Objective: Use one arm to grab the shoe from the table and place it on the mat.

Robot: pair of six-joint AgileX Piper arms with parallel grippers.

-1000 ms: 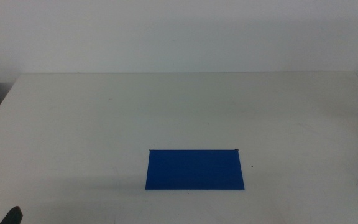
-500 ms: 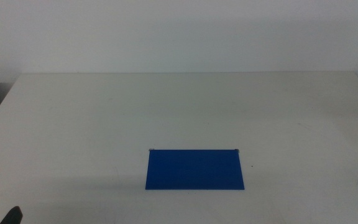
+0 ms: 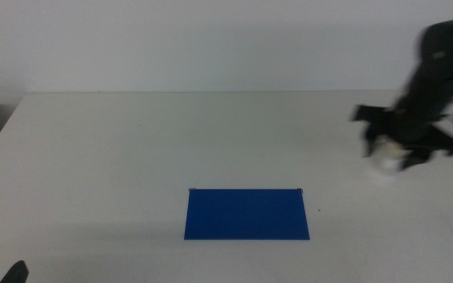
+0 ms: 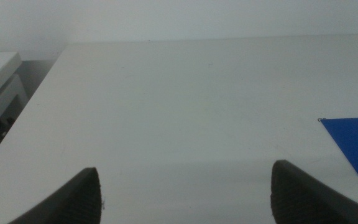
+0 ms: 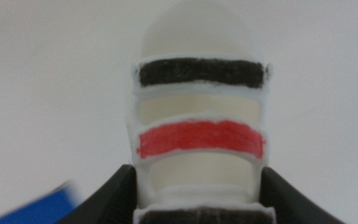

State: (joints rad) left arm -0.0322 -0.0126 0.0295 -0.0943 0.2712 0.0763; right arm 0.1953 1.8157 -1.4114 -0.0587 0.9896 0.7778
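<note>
Middle view: the right arm (image 3: 439, 71), blurred, enters from the right side over the off-white table (image 3: 132, 149). Its gripper (image 3: 403, 153) hangs above the right part of the tabletop, to the right of and farther back than the mat (image 3: 246, 214). A small white form under the gripper is the shoe (image 3: 385, 157); blur hides whether it touches the table.

Right wrist view: the right gripper (image 5: 197, 193) has its two dark jaws set against the two sides of the white sneaker (image 5: 199, 118), holding it at the heel end. The toe points away from the camera. One black strap crosses near the toe, a red strap lies behind it, and the edge of another dark strap shows between the jaws. A corner of the blue mat (image 5: 36, 208) appears beside one jaw.

Mat: a thin dark blue rectangle lying flat, near the front centre of the table, with nothing on it. Bare tabletop surrounds it on all sides, with wide open surface to the left and toward the far edge.

Left wrist view: the left gripper (image 4: 185, 190) waits low at the near left of the table, jaws spread wide with nothing between them; a corner of the mat (image 4: 353, 146) lies ahead of one jaw. In the middle view only a dark tip of it (image 3: 14, 273) shows at the bottom edge.
</note>
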